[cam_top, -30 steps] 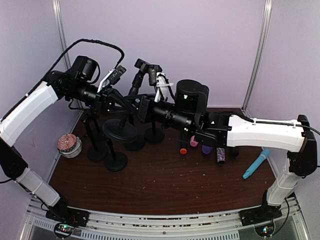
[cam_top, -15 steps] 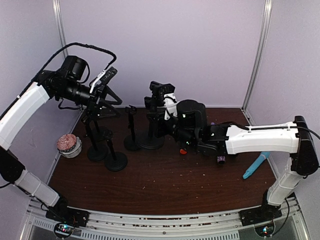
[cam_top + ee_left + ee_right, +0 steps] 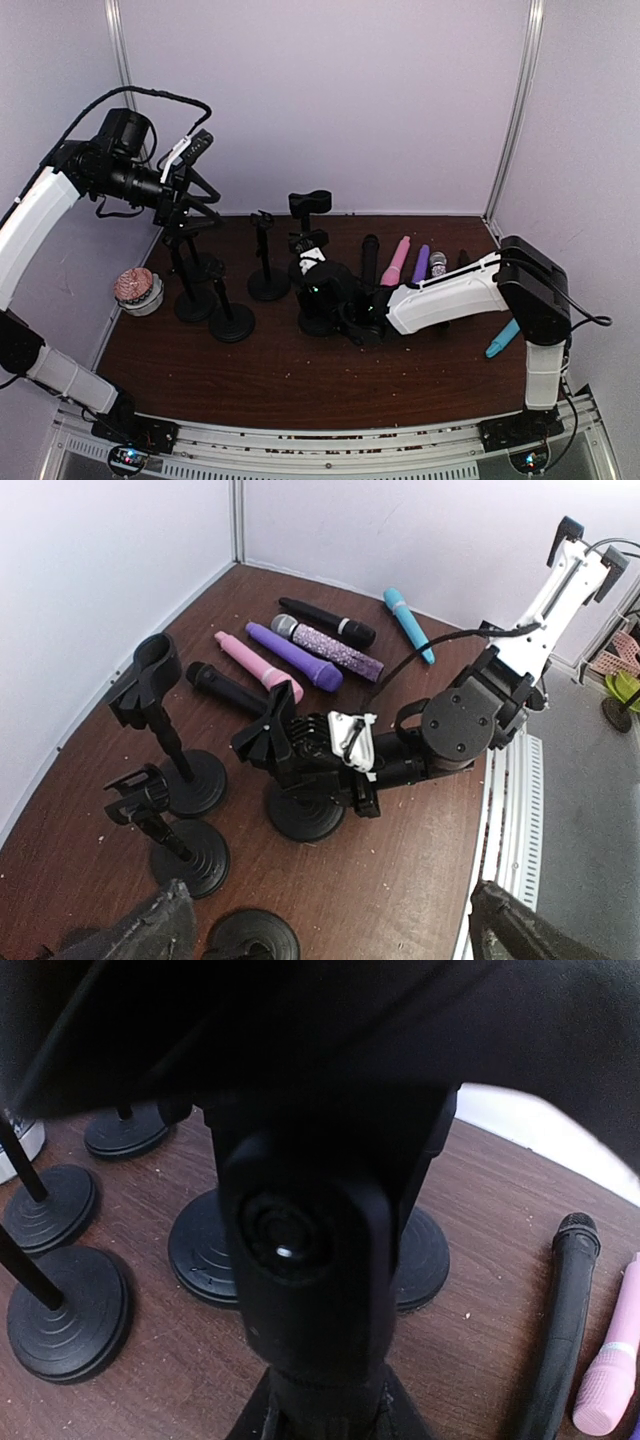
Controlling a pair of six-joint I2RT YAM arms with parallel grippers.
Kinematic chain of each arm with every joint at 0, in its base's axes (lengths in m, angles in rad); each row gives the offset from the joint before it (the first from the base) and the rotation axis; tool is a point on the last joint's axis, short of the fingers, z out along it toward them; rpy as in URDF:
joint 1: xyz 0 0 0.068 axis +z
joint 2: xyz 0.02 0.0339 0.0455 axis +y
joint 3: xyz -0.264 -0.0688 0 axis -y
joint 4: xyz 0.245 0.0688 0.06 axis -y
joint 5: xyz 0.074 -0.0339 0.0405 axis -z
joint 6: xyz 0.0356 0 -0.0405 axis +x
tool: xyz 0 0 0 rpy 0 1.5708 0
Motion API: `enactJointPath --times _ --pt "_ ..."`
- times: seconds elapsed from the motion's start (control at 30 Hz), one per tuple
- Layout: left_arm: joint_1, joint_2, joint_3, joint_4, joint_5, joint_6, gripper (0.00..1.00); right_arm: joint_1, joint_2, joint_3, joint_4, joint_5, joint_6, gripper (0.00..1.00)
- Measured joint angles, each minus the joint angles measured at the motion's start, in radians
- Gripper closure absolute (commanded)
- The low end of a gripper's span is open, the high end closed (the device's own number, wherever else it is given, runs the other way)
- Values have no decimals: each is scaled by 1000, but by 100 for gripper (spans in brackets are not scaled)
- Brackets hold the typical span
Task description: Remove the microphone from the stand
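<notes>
My right gripper (image 3: 318, 288) is low over the table's middle, shut on a black stand (image 3: 305, 817) whose round base rests on the wood. In the right wrist view the stand's dark head (image 3: 300, 1260) fills the space between the jaws. The stand's clip (image 3: 262, 735) carries no microphone. A black microphone (image 3: 369, 258) lies flat just behind the stand, also in the left wrist view (image 3: 228, 690). My left gripper (image 3: 198, 170) hangs high at the left, wide open and empty, its fingers (image 3: 150, 930) at the picture's bottom corners.
A pink (image 3: 397, 262), a purple (image 3: 421, 263) and a glittery microphone (image 3: 437, 264) lie beside the black one, and a blue one (image 3: 503, 340) lies at the right. Several other empty stands (image 3: 268, 285) stand at the left. A small bowl (image 3: 137, 290) sits by the left wall.
My right arm has lowered the stand from mid-air onto the table. My left gripper has opened and moved to the left.
</notes>
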Motion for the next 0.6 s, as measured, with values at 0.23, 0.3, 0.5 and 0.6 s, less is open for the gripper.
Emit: enactJointPath --times 0.23,0.3,0.5,0.6 --pt "32 0 0 -6 -31 -1 2 11 48 10 98 51 3 84" --pt "47 0 0 -5 -38 -3 2 15 72 16 134 60 3 69" --pt "98 -6 -15 9 -69 -12 2 21 107 19 196 84 32 2" --pt "137 -27 -48 39 -97 -24 2 23 101 12 197 77 47 0"
